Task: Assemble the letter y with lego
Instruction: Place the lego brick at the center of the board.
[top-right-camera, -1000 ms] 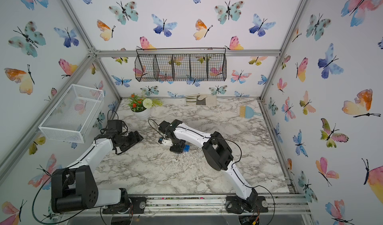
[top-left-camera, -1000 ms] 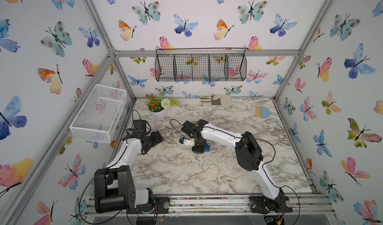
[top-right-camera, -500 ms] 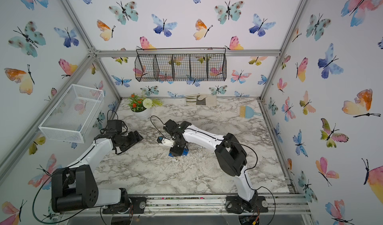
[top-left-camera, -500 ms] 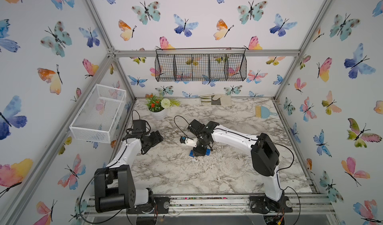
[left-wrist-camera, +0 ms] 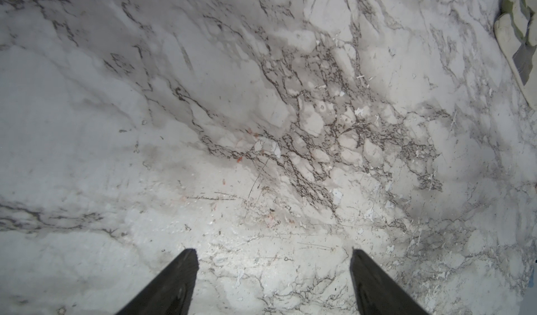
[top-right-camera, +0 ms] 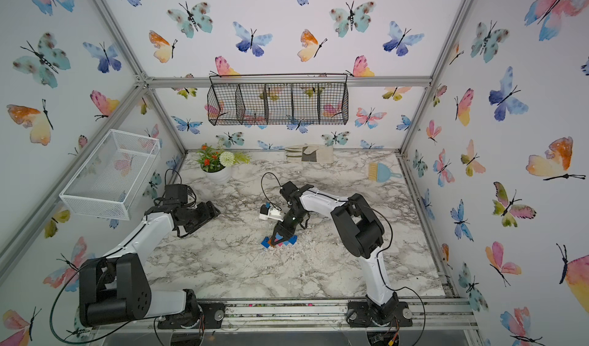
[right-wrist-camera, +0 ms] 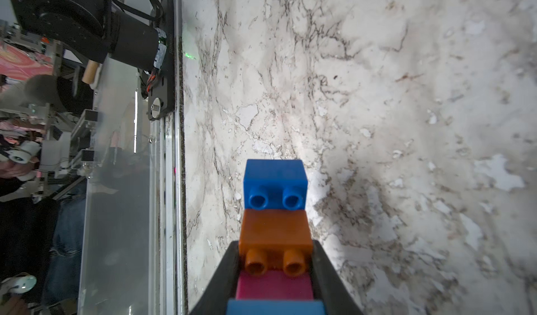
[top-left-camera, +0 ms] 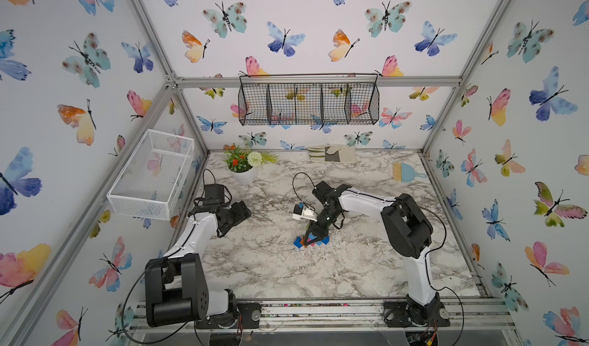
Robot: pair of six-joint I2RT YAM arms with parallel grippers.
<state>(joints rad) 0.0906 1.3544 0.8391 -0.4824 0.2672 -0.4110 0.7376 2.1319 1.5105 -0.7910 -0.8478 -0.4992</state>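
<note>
Pinching the letter y [top-left-camera: 299,242] by its orange brick [right-wrist-camera: 274,229] and pink brick [right-wrist-camera: 273,284] in the closed jaws of the right gripper [right-wrist-camera: 274,249] at mid-table, dark blue brick [right-wrist-camera: 274,177] at the stem's tip; farther back, holding the left gripper [left-wrist-camera: 272,252] spread wide above the marble table [left-wrist-camera: 261,95], short of the flowerpot [top-left-camera: 243,176].

This is a robot test booth in a lab. A white and grey marble-look table top [top-left-camera: 287,274] sits inside silver metal frame bars [top-left-camera: 207,82]. Butterfly paper walls [top-left-camera: 287,16] stand around the table. Two white and black robot arms [top-left-camera: 194,229] are bolted to a metal rail [top-left-camera: 318,309] at the table's front edge. Past that edge is a room full of gear [right-wrist-camera: 43,124].
</note>
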